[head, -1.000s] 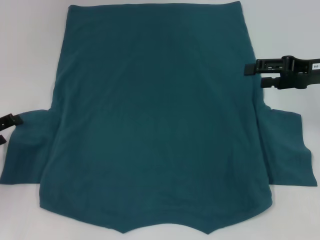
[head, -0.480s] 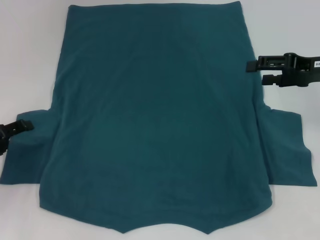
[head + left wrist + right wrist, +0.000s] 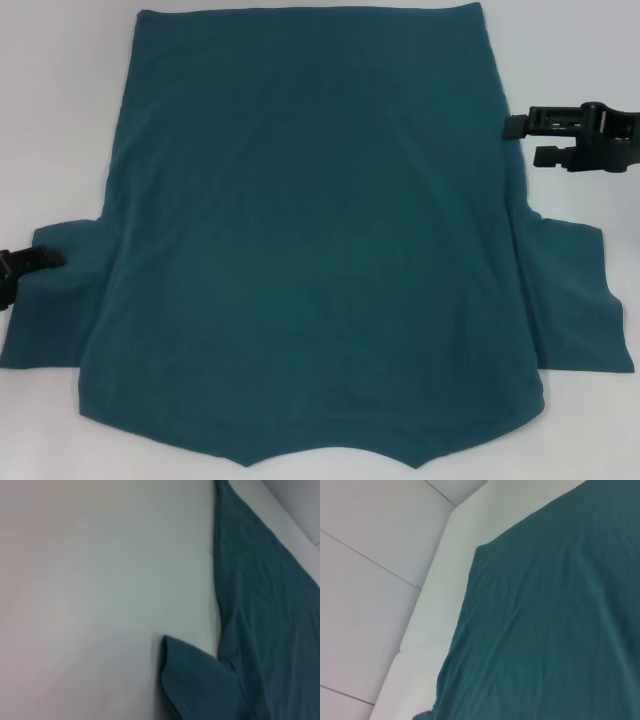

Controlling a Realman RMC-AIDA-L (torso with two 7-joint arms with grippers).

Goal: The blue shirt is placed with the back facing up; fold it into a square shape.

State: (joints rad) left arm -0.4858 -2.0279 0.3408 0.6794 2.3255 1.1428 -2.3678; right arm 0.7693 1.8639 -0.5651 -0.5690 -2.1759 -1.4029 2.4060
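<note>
Blue shirt point(image 3: 310, 240) lies flat on the white surface point(image 3: 60, 110), plain back up, filling most of the head view. Long axis runs away from the robot: straight hem at the far edge, shoulders and collar end nearest the robot, where the near edge shows two small points with a shallow curve between. Both short sleeves are spread outward, one to each side, at the near half of the body. Fabric mostly smooth, faint creases along the torso.

Left gripper point(image 3: 30, 262) sits low at the robot's left edge of the head view, its tip at the outer edge of the left sleeve; contact cannot be confirmed. Jaws: still spread, cannot tell whether starting to close.

Right gripper point(image 3: 530, 138) is beside the shirt's right side edge, farther out than the right sleeve, tip just at the fabric edge. Jaws appear spread, two prongs with a gap between, nothing pinched.

Wrist views show only shirt point(image 3: 260, 620) point(image 3: 550, 620) and surface.
</note>
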